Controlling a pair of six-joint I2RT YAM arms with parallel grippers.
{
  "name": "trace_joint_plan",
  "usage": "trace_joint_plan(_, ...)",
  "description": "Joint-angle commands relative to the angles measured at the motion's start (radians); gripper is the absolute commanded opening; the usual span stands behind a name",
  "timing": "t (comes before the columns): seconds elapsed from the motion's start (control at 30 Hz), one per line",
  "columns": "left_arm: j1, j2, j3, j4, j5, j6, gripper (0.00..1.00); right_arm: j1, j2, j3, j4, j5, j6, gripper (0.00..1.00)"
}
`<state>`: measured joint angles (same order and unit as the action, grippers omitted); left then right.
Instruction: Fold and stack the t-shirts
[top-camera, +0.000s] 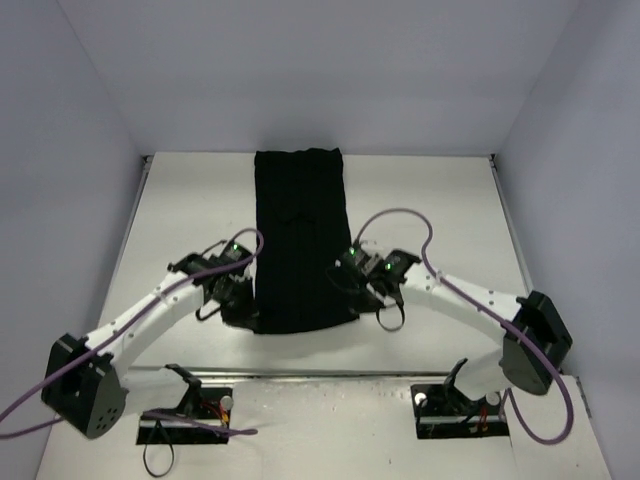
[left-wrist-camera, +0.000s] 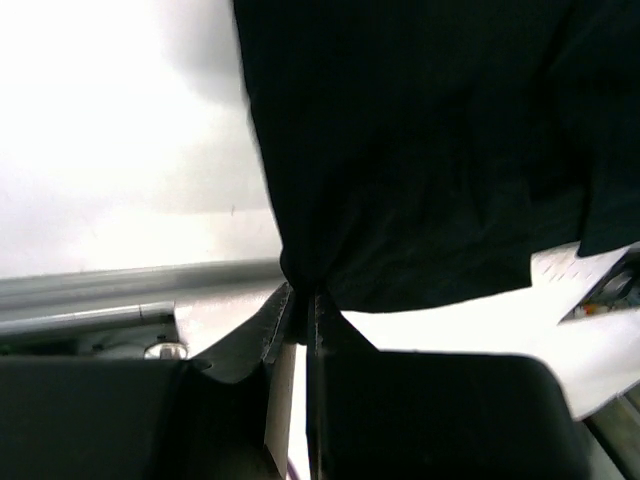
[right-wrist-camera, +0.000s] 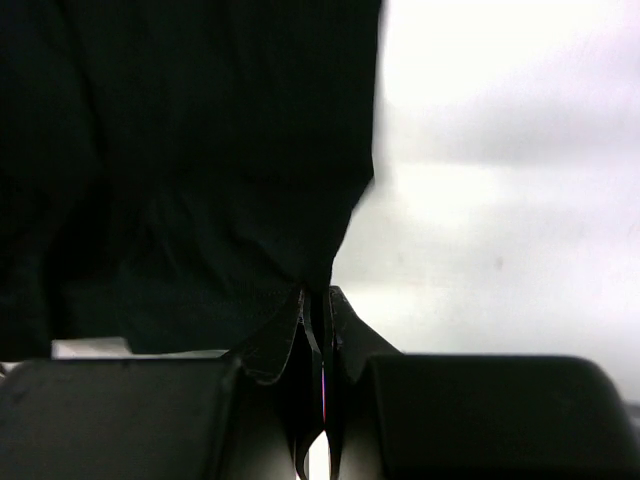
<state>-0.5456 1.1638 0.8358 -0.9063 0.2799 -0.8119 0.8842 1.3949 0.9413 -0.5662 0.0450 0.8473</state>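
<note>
The black t-shirt (top-camera: 300, 235) lies as a long narrow strip down the middle of the white table, from the back wall toward the arms. My left gripper (top-camera: 247, 300) is shut on its near left corner, and the cloth (left-wrist-camera: 400, 150) hangs pinched between the jaws in the left wrist view. My right gripper (top-camera: 352, 282) is shut on the near right corner, and the cloth (right-wrist-camera: 200, 150) is pinched between its jaws too. The near end of the shirt is lifted off the table and its near hem hangs loose between the two grippers.
The white table (top-camera: 430, 215) has bare surface left and right of the shirt. A metal rail (top-camera: 320, 375) runs along the near edge, also seen in the left wrist view (left-wrist-camera: 120, 285). Grey walls close the back and both sides. Purple cables loop over both arms.
</note>
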Motion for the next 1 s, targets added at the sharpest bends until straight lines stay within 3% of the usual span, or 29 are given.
trace_joint_plan(0.0,0.045,0.087,0.201,-0.032,-0.109,0.077,0.0,-0.123,0.077,0.191,-0.094,0.042,-0.175,0.0)
trace_joint_plan(0.4,0.261,0.412,0.663,-0.019,-0.154,0.272,0.0,-0.327,0.371,0.617,-0.12,0.011,-0.406,0.0)
trace_joint_plan(0.67,0.279,0.638,0.88,-0.003,-0.191,0.312,0.0,-0.383,0.578,0.859,-0.121,0.012,-0.464,0.0)
trace_joint_plan(0.97,0.285,0.759,0.999,0.018,-0.211,0.3,0.0,-0.412,0.725,1.043,-0.121,0.012,-0.504,0.0)
